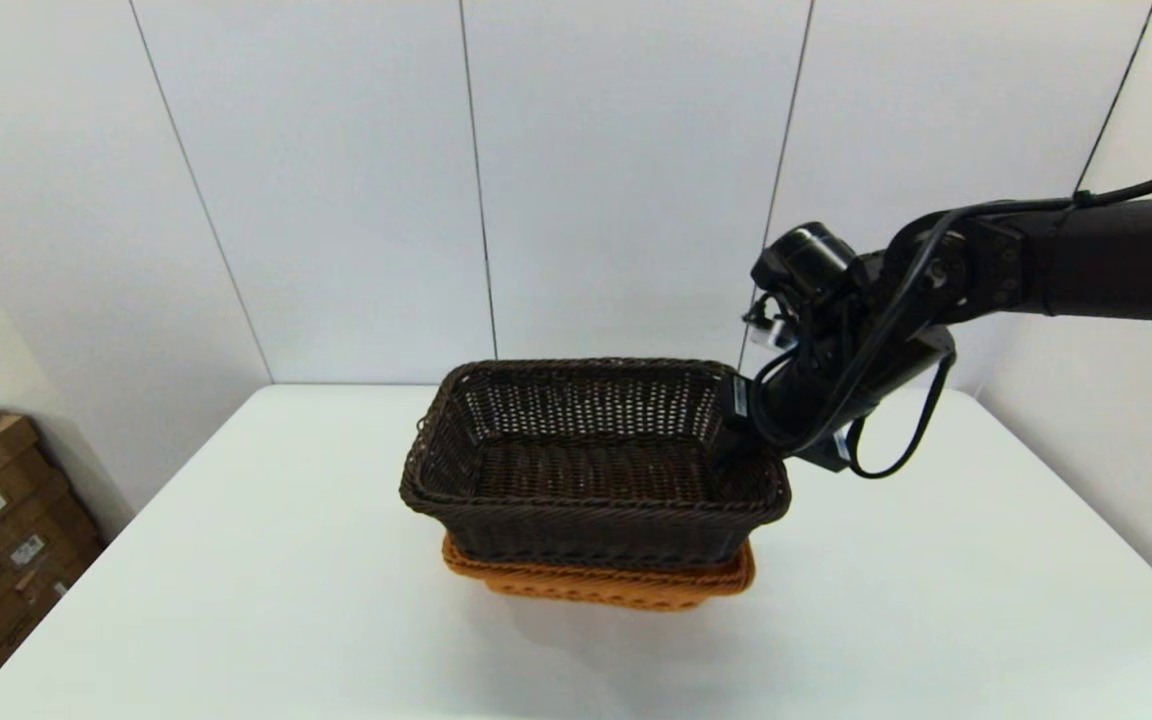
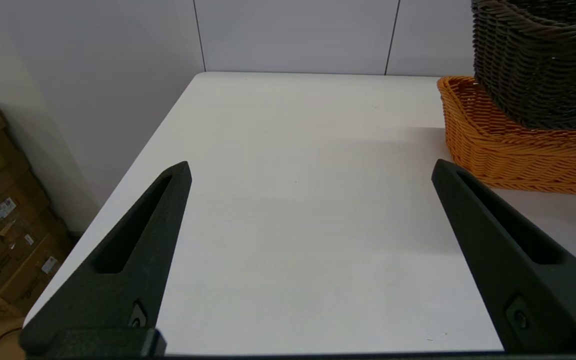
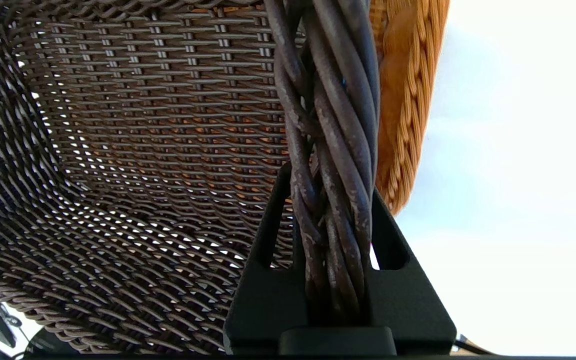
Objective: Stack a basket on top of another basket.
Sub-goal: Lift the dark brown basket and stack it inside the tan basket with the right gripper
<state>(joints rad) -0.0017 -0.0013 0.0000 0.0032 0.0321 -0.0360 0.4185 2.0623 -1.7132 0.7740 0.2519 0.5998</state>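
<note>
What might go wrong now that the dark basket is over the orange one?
The right gripper pinches only the dark basket's rim at one end, so it may tilt or slip. It sits slightly off-line from the orange basket, so it might catch on the rim rather than nest. The left gripper idles, open, nearby.

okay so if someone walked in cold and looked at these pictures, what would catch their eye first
Probably the dark brown basket at the table's middle, sitting over the orange-tan basket that peeks out beneath it. Next, the right gripper, reaching in from the right and clamped on the dark basket's braided rim. The left gripper hangs open over bare white table.
</note>
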